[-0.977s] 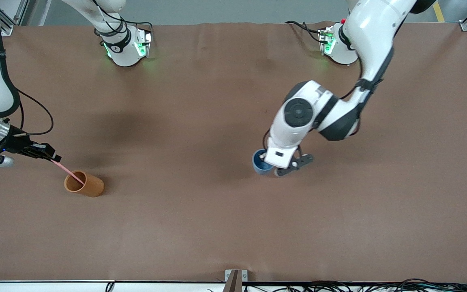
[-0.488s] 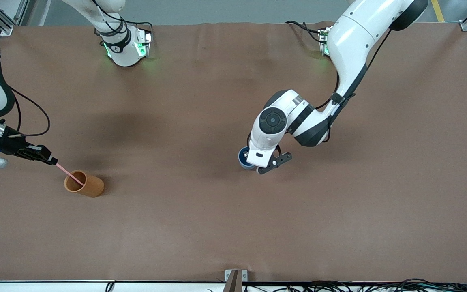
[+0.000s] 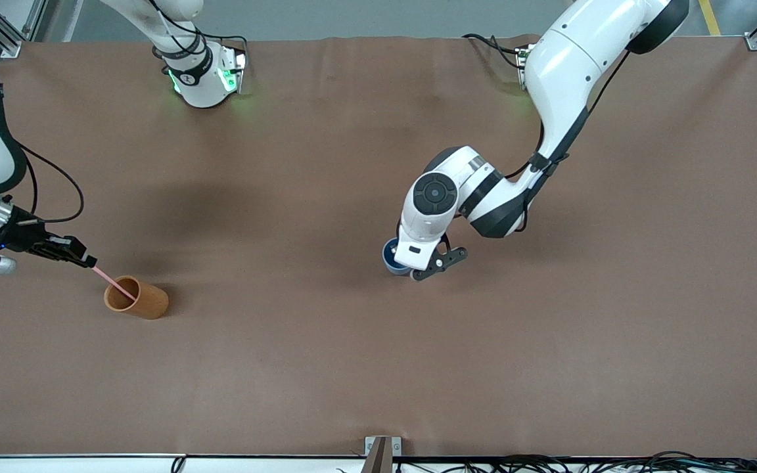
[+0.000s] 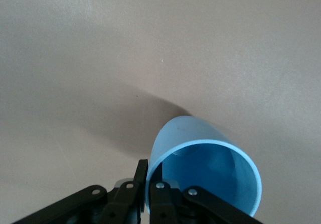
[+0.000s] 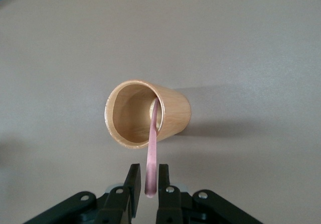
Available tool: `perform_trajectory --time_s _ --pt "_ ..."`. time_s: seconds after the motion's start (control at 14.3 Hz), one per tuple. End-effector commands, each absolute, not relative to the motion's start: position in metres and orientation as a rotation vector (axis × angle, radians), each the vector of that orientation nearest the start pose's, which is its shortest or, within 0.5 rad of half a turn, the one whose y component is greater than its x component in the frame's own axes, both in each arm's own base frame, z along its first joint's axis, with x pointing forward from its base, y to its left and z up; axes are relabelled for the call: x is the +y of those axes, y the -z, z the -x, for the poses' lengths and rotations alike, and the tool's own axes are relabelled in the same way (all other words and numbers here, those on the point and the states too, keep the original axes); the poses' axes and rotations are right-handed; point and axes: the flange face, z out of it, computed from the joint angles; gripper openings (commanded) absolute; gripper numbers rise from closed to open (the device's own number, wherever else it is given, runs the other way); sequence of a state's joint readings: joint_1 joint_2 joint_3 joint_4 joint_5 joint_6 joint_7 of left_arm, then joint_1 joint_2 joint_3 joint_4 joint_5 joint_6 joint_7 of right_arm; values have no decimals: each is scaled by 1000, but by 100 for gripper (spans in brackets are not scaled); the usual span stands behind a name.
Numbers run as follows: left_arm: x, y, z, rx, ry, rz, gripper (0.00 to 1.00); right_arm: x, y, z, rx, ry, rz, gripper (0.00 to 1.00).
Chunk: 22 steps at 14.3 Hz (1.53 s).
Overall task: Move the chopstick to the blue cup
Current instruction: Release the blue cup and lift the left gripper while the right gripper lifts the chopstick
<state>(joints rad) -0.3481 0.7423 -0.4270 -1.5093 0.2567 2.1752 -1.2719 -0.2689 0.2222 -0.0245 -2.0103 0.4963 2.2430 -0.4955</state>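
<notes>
The pink chopstick [image 3: 112,281] leans in the orange-brown cup [image 3: 148,302] near the right arm's end of the table, with its top end sticking out. My right gripper [image 3: 86,258] is at that top end. In the right wrist view its fingers stand on either side of the chopstick [image 5: 152,148], with thin gaps between them and the stick, so the gripper [image 5: 149,171] is narrowly open. My left gripper [image 3: 409,264] is shut on the blue cup [image 3: 388,255] over the middle of the table. One finger is inside the wall and one outside it [image 4: 148,166]. The cup [image 4: 195,133] is upright.
The brown table cover [image 3: 286,368] is bare apart from the two cups. The orange-brown cup [image 5: 173,113] stands upright. The arm bases [image 3: 204,72] stand along the table edge farthest from the front camera.
My left gripper has carried the blue cup toward the right arm's end of the table. My right gripper has shifted slightly at the chopstick's top, and the stick still leans in the orange-brown cup.
</notes>
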Motion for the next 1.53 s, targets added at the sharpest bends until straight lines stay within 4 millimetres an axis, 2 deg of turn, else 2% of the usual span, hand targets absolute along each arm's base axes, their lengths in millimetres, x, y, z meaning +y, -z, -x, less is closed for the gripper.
perform_trajectory --time_s 0.0,0.14,0.21,0.28,0.42,0.63,0.7,0.91,0.98,1.12,1.19,1.33,1.47 --pt "-456 -254 -552 -720 -74 3095 20 -159 -346 -572 148 219 2751 21" --pt "-455 -254 -552 -710 -68 3095 92 -157 -346 -573 143 213 2750 17" --pt "-453 -263 -555 -712 -45 3102 100 -156 -345 -572 140 204 2746 11" --pt "-446 -279 -560 -711 -8 3099 100 -156 -345 -572 140 198 2744 10" --pt "-409 -326 -578 -726 34 3058 100 -157 -352 -575 145 214 2746 3" --pt "-367 -409 -583 -512 52 3076 100 -156 -377 -586 121 234 2732 2" --pt "-347 -428 -587 -474 44 3071 100 -155 -389 -587 125 196 2712 2" --pt "-266 -486 -603 -286 -8 3125 100 -169 -444 -592 128 106 2698 2" --pt "-246 -503 -602 -214 -12 3133 100 -166 -464 -592 142 43 2710 2" --pt "-206 -534 -597 -67 -39 3126 100 -153 -519 -591 220 -61 2750 2" --pt "-183 -551 -594 -1 -42 3138 100 -139 -546 -592 232 -90 2788 2" --pt "-144 -582 -583 129 -43 3136 100 -90 -590 -596 252 -125 2878 2" --pt "-114 -603 -573 201 -61 3158 100 -14 -621 -595 295 -148 2974 2"
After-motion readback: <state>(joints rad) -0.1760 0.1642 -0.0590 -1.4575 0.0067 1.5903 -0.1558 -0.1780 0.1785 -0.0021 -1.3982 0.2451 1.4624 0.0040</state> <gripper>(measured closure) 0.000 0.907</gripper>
